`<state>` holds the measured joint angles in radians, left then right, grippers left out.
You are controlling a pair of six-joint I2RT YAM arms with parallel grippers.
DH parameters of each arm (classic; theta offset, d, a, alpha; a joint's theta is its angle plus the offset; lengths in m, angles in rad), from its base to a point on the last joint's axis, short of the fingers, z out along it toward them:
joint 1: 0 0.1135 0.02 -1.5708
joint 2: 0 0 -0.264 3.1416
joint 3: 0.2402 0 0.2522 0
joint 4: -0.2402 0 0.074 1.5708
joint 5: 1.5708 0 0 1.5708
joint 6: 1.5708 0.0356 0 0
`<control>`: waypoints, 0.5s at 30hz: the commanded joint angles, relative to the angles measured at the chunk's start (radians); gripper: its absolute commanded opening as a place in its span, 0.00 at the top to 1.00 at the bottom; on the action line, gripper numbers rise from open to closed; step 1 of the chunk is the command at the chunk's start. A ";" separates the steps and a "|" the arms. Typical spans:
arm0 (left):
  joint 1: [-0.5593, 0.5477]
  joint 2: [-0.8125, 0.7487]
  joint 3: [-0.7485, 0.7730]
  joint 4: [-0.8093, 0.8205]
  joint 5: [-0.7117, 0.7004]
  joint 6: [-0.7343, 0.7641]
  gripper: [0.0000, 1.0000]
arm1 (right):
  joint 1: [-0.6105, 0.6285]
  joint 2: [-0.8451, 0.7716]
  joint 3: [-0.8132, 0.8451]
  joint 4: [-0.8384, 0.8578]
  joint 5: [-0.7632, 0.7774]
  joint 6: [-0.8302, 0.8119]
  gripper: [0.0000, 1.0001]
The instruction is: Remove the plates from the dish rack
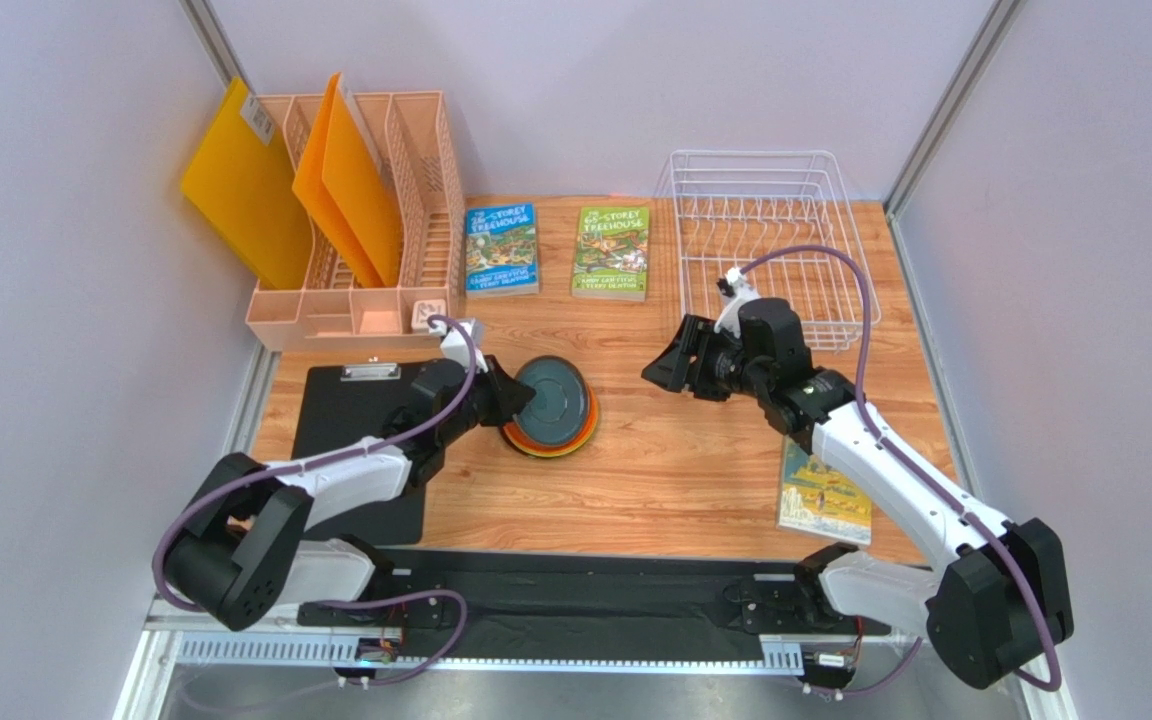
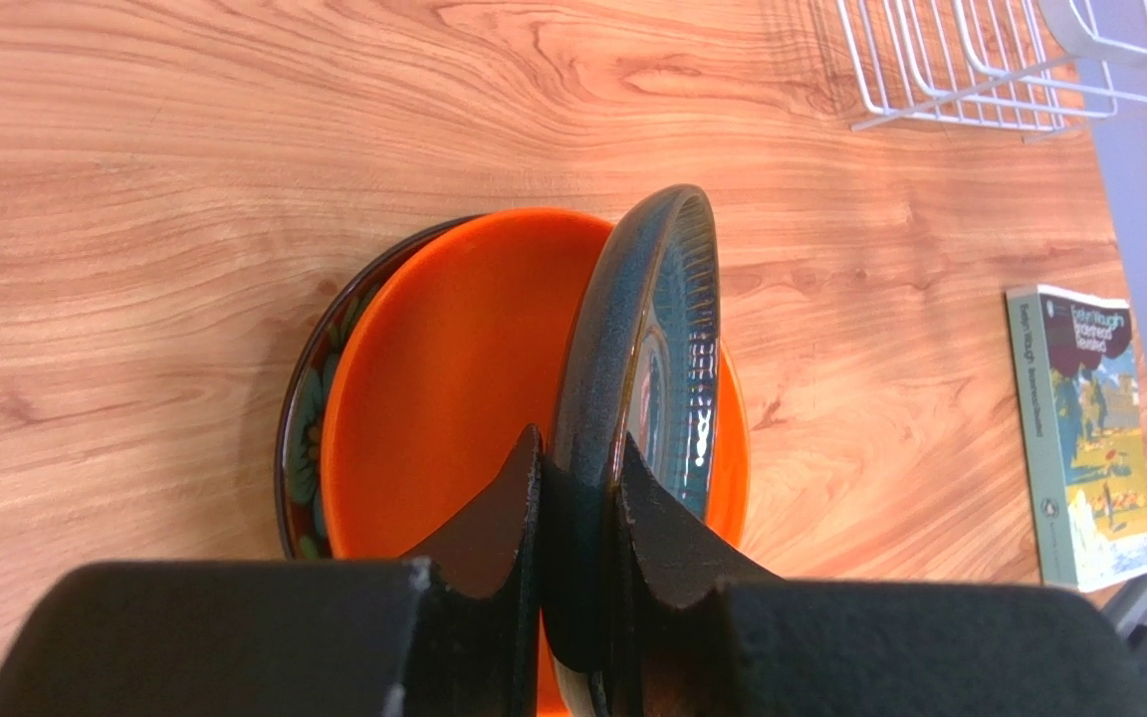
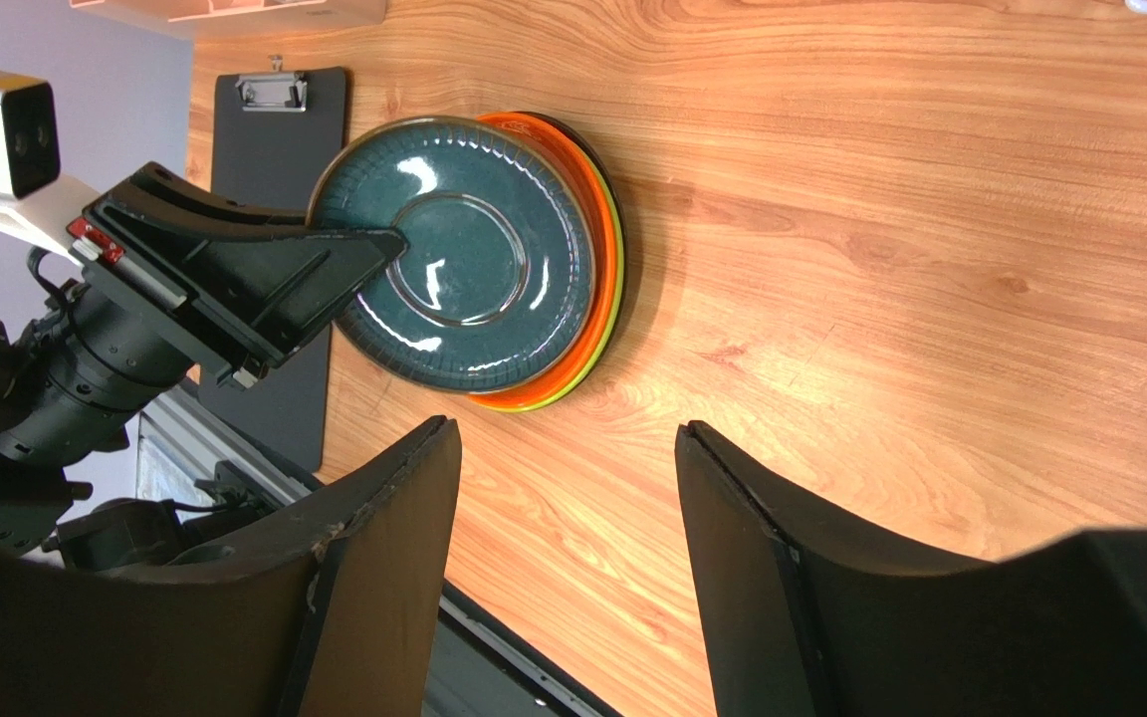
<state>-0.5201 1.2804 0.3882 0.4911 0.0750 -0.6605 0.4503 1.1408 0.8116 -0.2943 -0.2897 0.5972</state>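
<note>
The left gripper [image 2: 577, 466] clamps the glossy teal plate [image 2: 666, 351] by its rim, tilted over the orange plate [image 2: 445, 389]. The right gripper [image 3: 565, 441] gapes empty near the wire dish rack [image 1: 778, 225]

A peach slotted file organiser [image 1: 425, 195] stands at the far left corner of a wooden table [image 1: 687, 450], an orange folder [image 1: 349, 180] upright in its slots. A yellow folder [image 1: 244, 188] stands in its leftmost slot. Two "Treehouse" paperbacks, one blue [image 1: 501, 249] and one green [image 1: 612, 251], lie side by side just right of the organiser. A black clipboard [image 1: 334, 405] lies at the near left, and a third paperback [image 1: 823, 495] lies flat at the near right.
</note>
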 commanded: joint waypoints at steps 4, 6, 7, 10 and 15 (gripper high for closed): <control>0.006 0.060 0.044 0.076 0.037 -0.037 0.79 | -0.002 0.010 0.001 0.030 -0.005 -0.017 0.39; 0.006 0.053 0.037 0.069 0.034 -0.034 0.78 | -0.004 0.010 0.004 0.021 0.003 -0.023 0.40; 0.006 0.048 0.035 0.046 0.028 -0.034 0.76 | -0.004 0.008 0.004 0.020 0.007 -0.027 0.39; 0.006 0.005 0.038 -0.040 -0.020 -0.019 0.57 | -0.004 0.004 0.001 0.012 0.015 -0.028 0.39; 0.006 -0.041 0.044 -0.124 -0.072 0.022 0.47 | -0.005 -0.006 -0.006 0.004 0.029 -0.030 0.39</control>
<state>-0.5129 1.2945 0.4068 0.4175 0.0406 -0.6811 0.4500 1.1519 0.8108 -0.2977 -0.2855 0.5854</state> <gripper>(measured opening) 0.509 0.604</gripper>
